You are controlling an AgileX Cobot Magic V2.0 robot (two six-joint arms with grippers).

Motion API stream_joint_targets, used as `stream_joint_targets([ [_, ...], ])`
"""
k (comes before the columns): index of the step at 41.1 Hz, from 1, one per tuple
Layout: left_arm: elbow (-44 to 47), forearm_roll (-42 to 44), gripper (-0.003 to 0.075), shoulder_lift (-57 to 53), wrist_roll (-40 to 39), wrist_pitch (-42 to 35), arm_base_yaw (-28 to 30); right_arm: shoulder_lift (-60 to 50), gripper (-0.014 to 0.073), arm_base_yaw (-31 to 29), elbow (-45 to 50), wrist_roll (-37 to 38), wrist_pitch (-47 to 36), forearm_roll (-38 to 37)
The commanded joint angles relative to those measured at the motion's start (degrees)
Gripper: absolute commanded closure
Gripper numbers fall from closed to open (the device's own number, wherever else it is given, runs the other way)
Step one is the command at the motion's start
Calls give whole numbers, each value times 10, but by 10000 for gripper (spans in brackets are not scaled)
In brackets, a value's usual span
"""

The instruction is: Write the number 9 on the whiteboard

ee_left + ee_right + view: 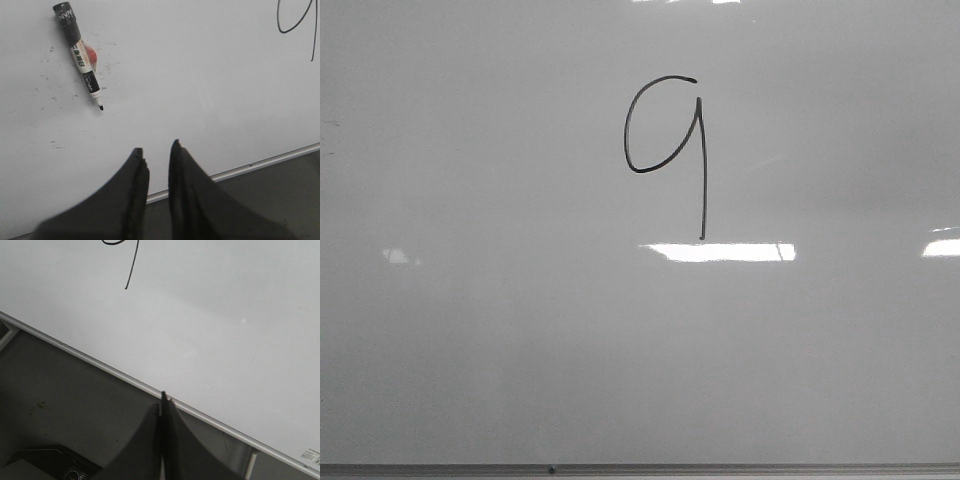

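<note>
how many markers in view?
1. The marker lies uncapped on the whiteboard, apart from the 9 and ahead of the left claw. It shows only in the left wrist view.

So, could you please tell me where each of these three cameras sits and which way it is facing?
Front view: looks down onto the whiteboard with the number 9; no arm shows.
Left wrist view: above the board's framed edge, left gripper slightly open and empty, a marker lying beyond.
Right wrist view: over the frame edge, right gripper shut and empty.
Shared: all three show the 9, only partly in the wrist views.
</note>
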Motion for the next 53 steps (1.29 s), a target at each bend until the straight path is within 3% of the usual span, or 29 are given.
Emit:
stream_joint_targets([
  [1, -15, 6, 730, 2, -2, -38, 1, 2, 662, -5, -13, 0, -37, -6],
  [24, -14, 3, 739, -1, -2, -38, 2, 2, 662, -5, -13, 0, -32, -6],
  [29, -5, -5, 739, -20, -2, -43, 44, 2, 662, -5, -13, 0, -32, -6],
  [35, 55, -45, 739, -66, 59, -148, 105, 2, 662, -5, -13, 0, -32, -6],
  [45, 204, -61, 739, -168, 61, -296, 192, 2, 662, -5, -13, 0, -32, -6],
  [53, 326, -96, 739, -257, 61, -405, 228, 2, 662, -5, -13, 0, -32, -6],
])
